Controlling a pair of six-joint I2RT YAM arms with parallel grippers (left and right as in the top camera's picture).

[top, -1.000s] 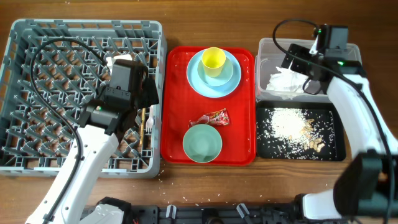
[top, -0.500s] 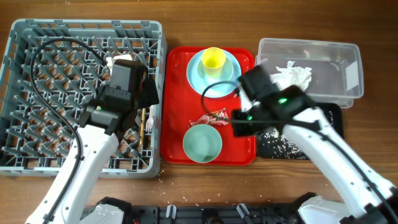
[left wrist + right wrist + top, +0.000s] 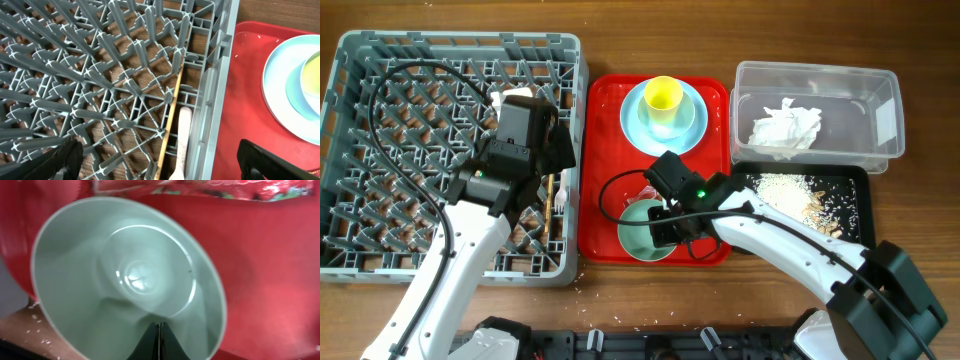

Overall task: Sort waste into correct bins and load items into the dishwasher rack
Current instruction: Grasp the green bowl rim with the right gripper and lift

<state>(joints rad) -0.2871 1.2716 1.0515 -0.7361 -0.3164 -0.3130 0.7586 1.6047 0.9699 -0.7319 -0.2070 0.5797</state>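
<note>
My right gripper [image 3: 159, 326] is shut, its fingertips pressed together with nothing between them, just over the inside of the pale blue-green bowl [image 3: 125, 275] on the red tray [image 3: 605, 150]. The red wrapper [image 3: 210, 187] lies just beyond the bowl. A yellow cup [image 3: 663, 95] stands on the blue plate [image 3: 685, 125]. The white napkin [image 3: 785, 128] lies in the clear tub [image 3: 880, 100]. Rice scraps [image 3: 785, 185] cover the black tray [image 3: 850, 215]. My left gripper [image 3: 165, 160] hangs open over the grey rack [image 3: 380, 60], above a chopstick [image 3: 172, 107] and the white fork [image 3: 182, 135].
The rack fills the table's left side, with its right wall against the red tray. The clear tub and the black tray sit one behind the other right of the red tray. Loose crumbs dot the table's front edge near the bowl.
My right arm has swung from the clear tub to the bowl on the red tray and its gripper has shut. The napkin stays in the tub. My left arm has not moved.
</note>
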